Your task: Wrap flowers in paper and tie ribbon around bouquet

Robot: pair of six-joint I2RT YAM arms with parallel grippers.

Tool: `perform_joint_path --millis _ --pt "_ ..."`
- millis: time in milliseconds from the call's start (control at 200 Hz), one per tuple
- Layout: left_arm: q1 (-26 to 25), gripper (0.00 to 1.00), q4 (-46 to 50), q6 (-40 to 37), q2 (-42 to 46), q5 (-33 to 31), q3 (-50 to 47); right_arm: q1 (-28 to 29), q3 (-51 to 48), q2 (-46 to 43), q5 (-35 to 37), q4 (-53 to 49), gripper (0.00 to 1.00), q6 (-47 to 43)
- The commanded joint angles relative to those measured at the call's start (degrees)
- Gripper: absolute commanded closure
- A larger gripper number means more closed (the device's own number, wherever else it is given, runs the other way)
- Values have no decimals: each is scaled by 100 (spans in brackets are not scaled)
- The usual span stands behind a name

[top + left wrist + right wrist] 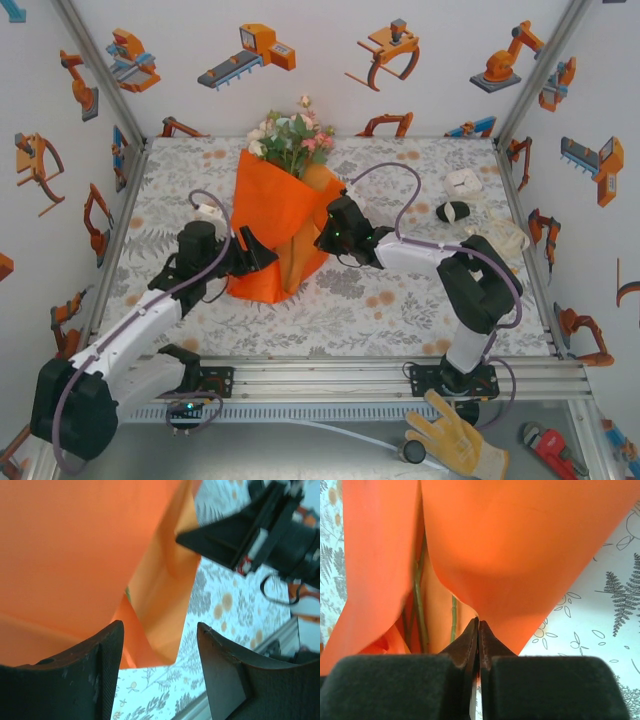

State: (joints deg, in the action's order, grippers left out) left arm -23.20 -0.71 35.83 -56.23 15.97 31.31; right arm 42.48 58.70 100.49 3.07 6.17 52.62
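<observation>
The bouquet lies mid-table: orange paper [270, 205] folded around the flowers [292, 135], whose pink, white and cream blossoms stick out at the far end. My right gripper [322, 238] is at the paper's right side. In the right wrist view it [478, 622] is shut on a paper [520, 545] edge, with green stems [419, 605] inside the fold. My left gripper [262, 258] is at the paper's lower left. It [160, 630] stands open, and the paper's [75, 555] lower corner hangs ahead of the fingers, ungripped. The cream ribbon [497, 238] lies bundled at the right.
A small white box [463, 182] and a black oval object [452, 211] sit at the back right. The printed walls close in on three sides. A metal rail [400, 375] runs along the near edge.
</observation>
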Motion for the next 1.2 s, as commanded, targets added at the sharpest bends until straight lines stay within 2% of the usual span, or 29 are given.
perform_joint_path --millis 0,80,175,270,345,400,461,536,586,631,686,746,806,896,1046,1091,1156,1191 --pt "395 43 624 -56 -225 -240 251 21 197 -183 25 -135 100 -26" --pt "625 48 259 -15 -502 185 225 32 212 -219 1 -160 100 -40" --pt "654 50 -688 24 -603 1307 94 32 204 -225 -13 -177 100 -89" --pt "438 45 -1712 93 -602 2438 37 32 209 -209 -73 -147 100 -103" --pt "236 42 -1988 193 -406 2501 46 32 244 -162 -130 -125 100 -105" --pt "167 42 -1526 209 -49 1908 88 32 271 -119 -140 -125 100 -112" --pt "70 42 -458 -55 507 860 258 32 274 -105 -138 -121 100 -103" --pt "-257 42 1167 -697 1325 -1265 589 32 258 -104 -160 -74 100 -112" --pt "-413 42 2128 -759 1646 -2888 722 32 249 -93 -188 -55 100 -111" --pt "-385 34 2603 -735 1765 -3832 707 28 265 -80 -229 -29 100 -112" --pt "-211 23 3073 -643 1710 -4313 720 32 293 -62 -278 -11 100 -132" --pt "160 8 3110 -699 1457 -3878 684 30 323 -31 -315 -11 100 -154" --pt "596 0 3049 -709 1035 -3166 700 32 353 -1 -362 -4 100 -175" --pt "870 3 2622 -674 521 -2564 520 32 379 46 -459 42 100 -175" --pt "910 3 1746 -832 187 -2103 246 32 373 24 -517 51 100 -213" --pt "908 0 1484 -913 118 -1924 222 32 359 14 -535 38 100 -217" --pt "897 12 1190 -972 47 -1603 200 32 332 -26 -482 -46 100 -214" --pt "894 23 1061 -979 12 -1433 181 32 296 -44 -434 -84 92 -208"
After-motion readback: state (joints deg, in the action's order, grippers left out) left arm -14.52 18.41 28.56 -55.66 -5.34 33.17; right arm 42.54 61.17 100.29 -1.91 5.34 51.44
